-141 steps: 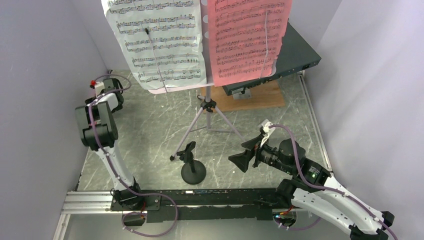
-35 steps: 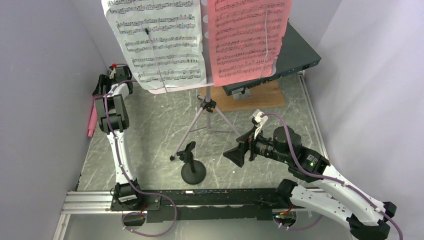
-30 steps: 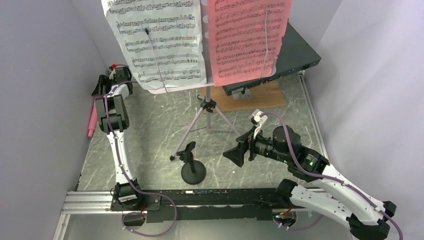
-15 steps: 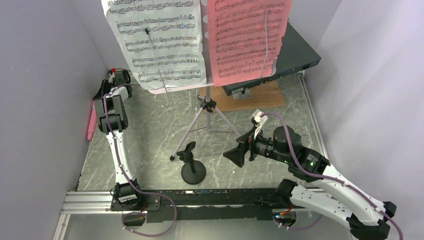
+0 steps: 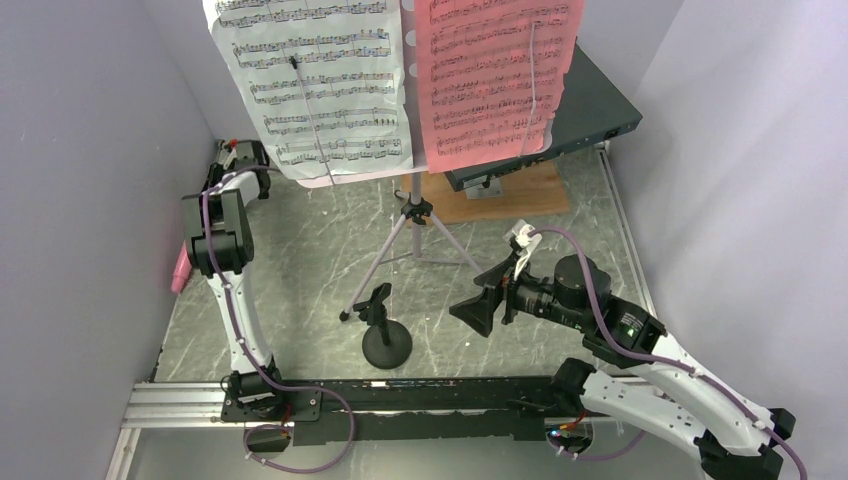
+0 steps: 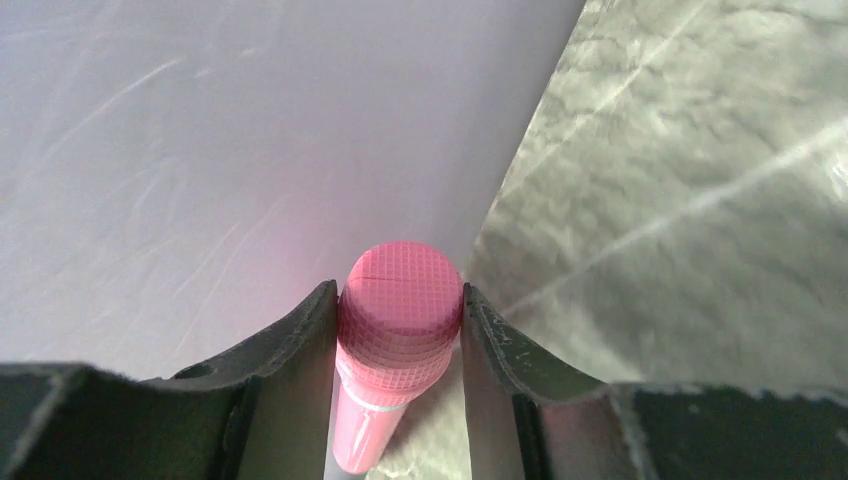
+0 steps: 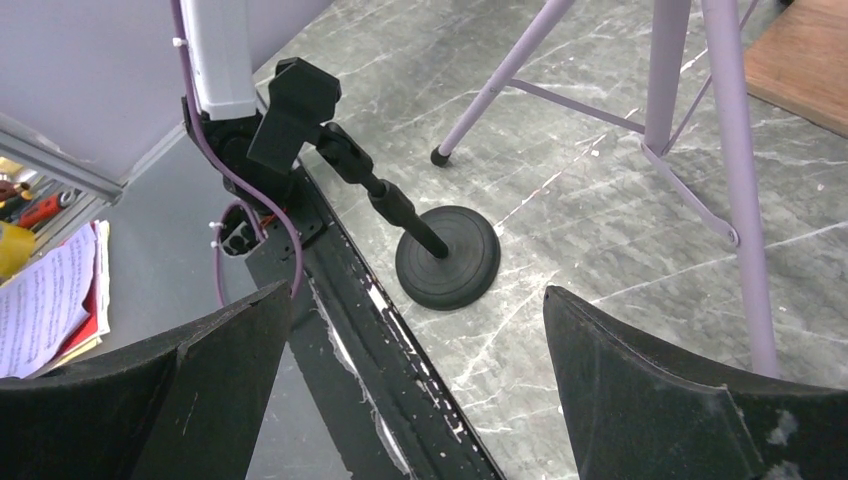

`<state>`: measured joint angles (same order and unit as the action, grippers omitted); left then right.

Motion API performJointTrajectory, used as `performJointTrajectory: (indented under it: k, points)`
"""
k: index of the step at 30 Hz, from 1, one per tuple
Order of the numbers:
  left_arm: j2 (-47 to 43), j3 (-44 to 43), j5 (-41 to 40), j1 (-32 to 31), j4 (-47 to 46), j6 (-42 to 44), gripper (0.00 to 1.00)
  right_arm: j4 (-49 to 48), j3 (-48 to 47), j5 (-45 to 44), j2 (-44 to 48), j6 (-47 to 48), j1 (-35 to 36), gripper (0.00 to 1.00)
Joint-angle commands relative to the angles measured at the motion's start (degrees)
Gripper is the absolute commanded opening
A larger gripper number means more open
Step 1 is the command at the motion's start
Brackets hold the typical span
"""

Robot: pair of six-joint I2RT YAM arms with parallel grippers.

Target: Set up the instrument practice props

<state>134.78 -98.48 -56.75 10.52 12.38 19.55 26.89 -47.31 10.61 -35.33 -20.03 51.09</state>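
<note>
The pale lavender music-stand desk (image 5: 409,90) sits on the pale lavender folding tripod (image 5: 415,240) at the far middle of the bench (image 5: 300,260). It carries the white music sheet (image 5: 315,80) on the left and the pink music sheet (image 5: 495,75) on the right, side by side. The left wrist view shows the left gripper (image 6: 398,292) with its jaws pinching the gridded head of the pink microphone (image 6: 398,330), close to the left wall. The head points toward the camera and the handle runs away beyond the jaws. The top view hides this grip behind the arm and shows only a pink piece along the wall. The right gripper (image 7: 418,292) hovers with its jaws spread wide and nothing between them. It faces the small black round-based mic stand (image 7: 447,257), which stands on the bench near the tripod's front leg.
</note>
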Motion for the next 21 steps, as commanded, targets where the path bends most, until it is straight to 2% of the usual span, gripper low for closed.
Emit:
performJointTrajectory:
  k: [1,5,11,18,21]
  points:
    - [-13.5,2.17,0.87,-2.28,6.09,-7.08,0.0,-2.12,-1.21,0.12,1.68,-0.86,-0.11,0.99]
    - [-22.1,4.03,2.75,-3.0,13.37,-12.3,0.0,-1.19,-1.42,-0.57,2.02,-0.48,-0.07,0.99]
    - [-37.08,8.68,9.92,-3.77,26.15,-26.23,0.0,-1.25,-1.84,-1.91,1.05,0.87,-0.1,0.99]
    - [-62.79,19.92,23.52,-4.35,30.79,-35.61,0.0,-1.17,-4.3,-2.99,-1.12,2.92,-0.06,0.99]
    - [-75.48,23.1,33.1,-4.55,29.45,-37.52,0.0,-1.29,-5.1,-2.88,-1.71,3.07,-0.02,0.99]
